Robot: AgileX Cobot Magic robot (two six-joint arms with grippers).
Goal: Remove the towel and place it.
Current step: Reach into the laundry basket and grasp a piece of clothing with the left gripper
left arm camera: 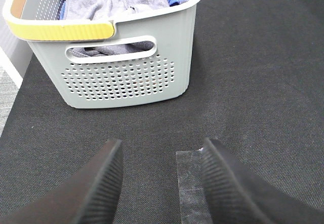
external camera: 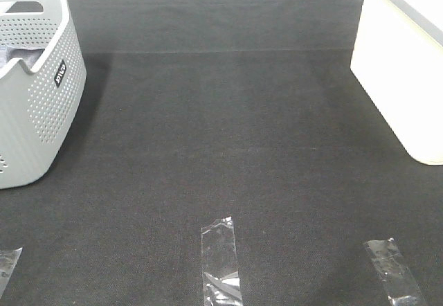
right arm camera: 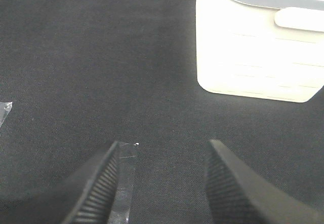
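Towel [left arm camera: 104, 2] in basket [left arm camera: 126, 84], left wrist view

Grey-lavender towel [left arm camera: 101, 3], grey perforated basket [left arm camera: 126, 77], yellow handle [left arm camera: 61, 30], black mat [external camera: 228, 133], white bin [external camera: 408, 77]

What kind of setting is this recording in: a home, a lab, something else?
Probably a staged lab tabletop, not a home: a dark mat with clear tape strips, likely position marks, a grey perforated laundry basket holding the towel, and a white bin.
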